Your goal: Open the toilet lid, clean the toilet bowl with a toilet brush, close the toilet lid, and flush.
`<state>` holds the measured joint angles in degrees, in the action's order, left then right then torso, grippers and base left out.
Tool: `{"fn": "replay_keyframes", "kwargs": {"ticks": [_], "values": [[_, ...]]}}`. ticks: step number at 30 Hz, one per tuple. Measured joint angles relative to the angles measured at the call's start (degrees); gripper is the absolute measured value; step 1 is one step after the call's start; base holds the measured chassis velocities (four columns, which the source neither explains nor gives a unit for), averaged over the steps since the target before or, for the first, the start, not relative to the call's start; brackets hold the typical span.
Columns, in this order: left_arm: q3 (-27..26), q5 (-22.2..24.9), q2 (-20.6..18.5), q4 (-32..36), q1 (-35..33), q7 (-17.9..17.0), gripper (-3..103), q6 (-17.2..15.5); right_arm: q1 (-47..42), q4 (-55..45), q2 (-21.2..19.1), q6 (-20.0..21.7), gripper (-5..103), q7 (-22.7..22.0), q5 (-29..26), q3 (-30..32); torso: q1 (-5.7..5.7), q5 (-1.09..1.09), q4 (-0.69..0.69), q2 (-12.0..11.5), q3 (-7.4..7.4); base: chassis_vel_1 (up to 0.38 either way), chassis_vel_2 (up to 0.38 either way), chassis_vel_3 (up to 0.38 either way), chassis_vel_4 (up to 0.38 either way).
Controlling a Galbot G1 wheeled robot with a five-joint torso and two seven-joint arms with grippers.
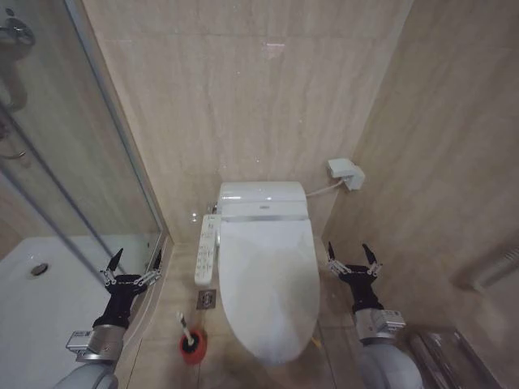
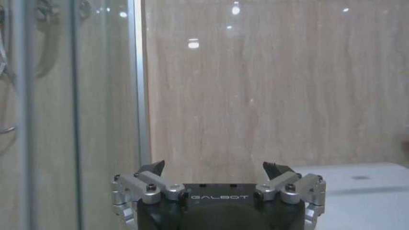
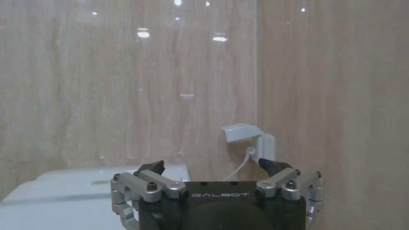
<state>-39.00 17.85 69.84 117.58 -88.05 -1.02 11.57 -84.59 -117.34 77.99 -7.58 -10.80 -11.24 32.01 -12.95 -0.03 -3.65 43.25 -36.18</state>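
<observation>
The glossy white toilet lid [image 1: 268, 284] lies shut over the toilet bowl, whose inside is hidden beneath it. On the floor left of the toilet stands the toilet brush [image 1: 187, 330], its thin white handle rising from a red cup holder [image 1: 193, 344]. My left gripper [image 1: 135, 259] hovers open to the left of the toilet, beside the glass shower wall, and appears again in the left wrist view [image 2: 217, 168]. My right gripper [image 1: 350, 255] hovers open to the right of the lid and appears in the right wrist view [image 3: 216, 167]. Neither holds anything.
A long white button-panel strip [image 1: 208, 247] runs along the toilet's left side. A glass shower screen [image 1: 89, 146] and white shower tray [image 1: 49, 292] stand at the left. A white wall socket with a cable [image 1: 346, 173] sits on the tiled right wall. A floor drain [image 1: 206, 299] lies near the brush.
</observation>
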Motion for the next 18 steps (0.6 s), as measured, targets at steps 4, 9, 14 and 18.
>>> {"fn": "replay_keyframes", "kwargs": {"ticks": [4, 9, 14, 18], "values": [[0.0, 0.0, 0.0, 0.0, 0.0, 0.0, 100, 0.0, 0.0, 0.0, 0.0, 0.0, 100, 0.0, 0.0, 0.0, 0.02, 0.05, -0.02, 0.0, 0.02, 0.353, -0.345, -0.363, 0.364], [0.0, 0.0, 0.0, 0.0, 0.0, 0.0, 100, 0.0, 0.0, 0.0, 0.0, 0.0, 100, 0.0, 0.0, 0.0, 0.03, 0.14, -0.03, 0.0, 0.01, 0.373, -0.360, -0.380, 0.350], [0.0, 0.0, 0.0, 0.0, 0.0, 0.0, 100, 0.0, 0.0, 0.0, 0.0, 0.0, 100, 0.0, 0.0, 0.0, 0.06, 0.08, -0.04, 0.0, 0.03, 0.293, -0.245, -0.289, 0.271], [0.0, 0.0, 0.0, 0.0, 0.0, 0.0, 100, 0.0, 0.0, 0.0, 0.0, 0.0, 100, 0.0, 0.0, 0.0, 0.06, 0.03, 0.00, 0.0, 0.03, 0.105, -0.128, -0.107, 0.132]]}}
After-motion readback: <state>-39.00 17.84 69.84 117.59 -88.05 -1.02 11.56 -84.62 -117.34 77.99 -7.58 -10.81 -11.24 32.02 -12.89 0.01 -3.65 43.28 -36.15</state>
